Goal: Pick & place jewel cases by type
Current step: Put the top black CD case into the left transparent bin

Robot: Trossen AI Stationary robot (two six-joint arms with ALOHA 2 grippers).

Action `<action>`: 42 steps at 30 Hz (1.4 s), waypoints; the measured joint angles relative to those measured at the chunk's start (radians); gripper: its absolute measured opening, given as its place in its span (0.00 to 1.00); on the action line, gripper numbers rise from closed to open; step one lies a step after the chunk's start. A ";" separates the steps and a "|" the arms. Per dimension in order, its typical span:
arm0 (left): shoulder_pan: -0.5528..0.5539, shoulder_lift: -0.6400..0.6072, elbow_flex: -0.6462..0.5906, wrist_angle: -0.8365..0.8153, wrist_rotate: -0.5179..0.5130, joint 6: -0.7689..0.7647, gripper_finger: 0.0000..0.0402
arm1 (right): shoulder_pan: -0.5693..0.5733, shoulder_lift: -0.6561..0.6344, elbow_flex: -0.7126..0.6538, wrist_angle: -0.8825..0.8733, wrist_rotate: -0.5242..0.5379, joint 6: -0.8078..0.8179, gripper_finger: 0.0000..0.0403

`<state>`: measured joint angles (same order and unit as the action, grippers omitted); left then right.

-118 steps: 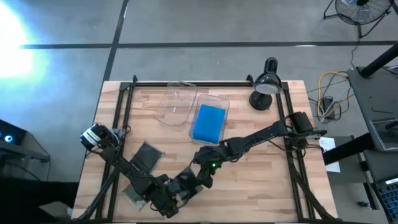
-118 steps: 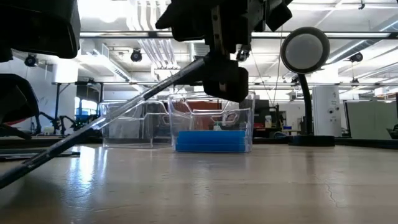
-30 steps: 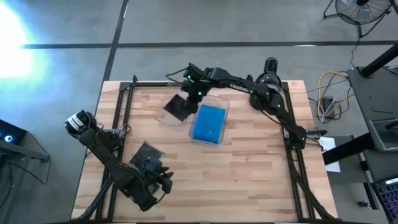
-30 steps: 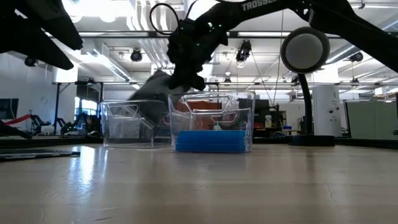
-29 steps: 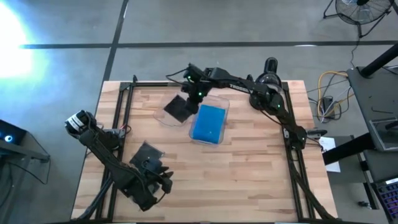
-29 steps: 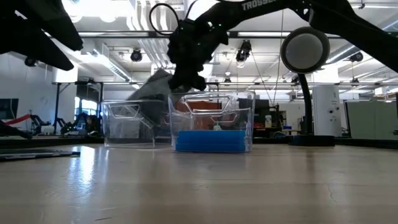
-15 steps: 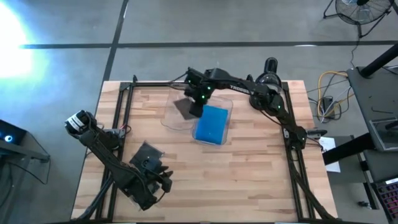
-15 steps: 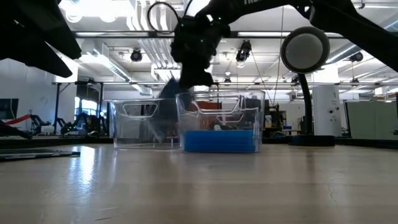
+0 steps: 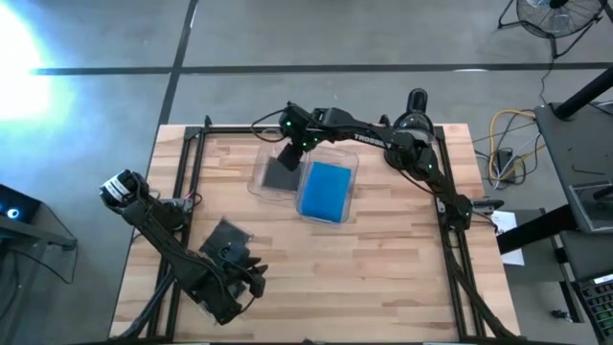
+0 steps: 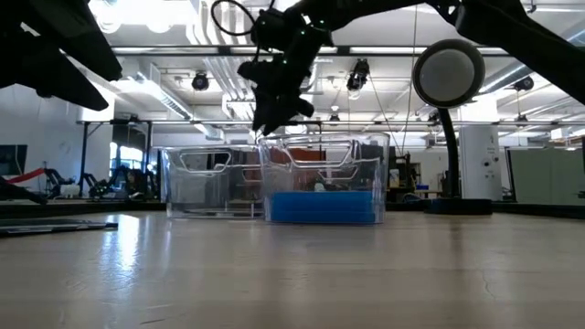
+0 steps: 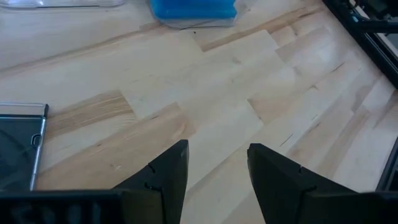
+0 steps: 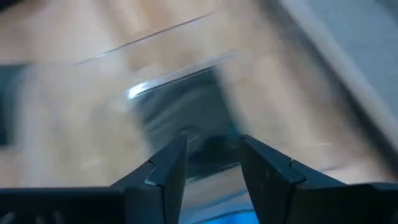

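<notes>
My right gripper (image 9: 290,137) above the left clear bin (image 9: 259,179), fingers spread and empty, dark jewel case (image 9: 281,174) flat in that bin just below them, blue cases (image 9: 325,189) in the neighbouring bin (image 9: 351,163), left gripper (image 11: 214,171) parted near another dark case (image 9: 227,237).

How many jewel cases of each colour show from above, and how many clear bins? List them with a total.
Dark jewel cases: 3 (binned dark case, two loose dark cases)
Blue jewel cases: 1 visible (blue case; possibly a stack)
Clear bins: 2 (left bin, right bin)
Total: 6
</notes>
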<state>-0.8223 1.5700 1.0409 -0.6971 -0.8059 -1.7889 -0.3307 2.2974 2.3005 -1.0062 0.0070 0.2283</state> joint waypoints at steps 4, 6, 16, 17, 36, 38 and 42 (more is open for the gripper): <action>0.002 0.000 0.000 -0.020 0.039 -0.013 0.37 | 0.016 -0.001 -0.001 -0.059 -0.258 -0.014 0.36; 0.009 0.000 0.000 -0.088 0.109 -0.067 0.37 | 0.039 -0.003 -0.002 -0.109 -0.366 -0.039 0.36; 0.061 -0.002 -0.014 -0.529 0.524 -0.192 0.37 | 0.258 -0.030 -0.026 -0.259 -0.418 -0.195 0.35; 0.071 -0.002 -0.027 -0.532 0.538 -0.181 0.37 | 0.275 -0.031 -0.026 -0.270 -0.418 -0.204 0.35; 0.201 -0.005 -0.243 -0.140 0.504 -0.071 0.37 | 0.445 -0.446 -0.693 0.055 0.025 0.201 0.30; 0.204 -0.005 -0.245 -0.122 0.488 -0.069 0.37 | 0.451 -0.541 -0.821 0.115 0.072 0.308 0.30; 0.211 -0.004 -0.244 0.010 0.411 -0.060 0.37 | 0.459 -0.712 -1.049 0.200 0.103 0.495 0.30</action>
<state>-0.6108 1.5661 0.7965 -0.6872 -0.3948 -1.8491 0.1284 1.5856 1.2512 -0.8060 0.1103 0.7231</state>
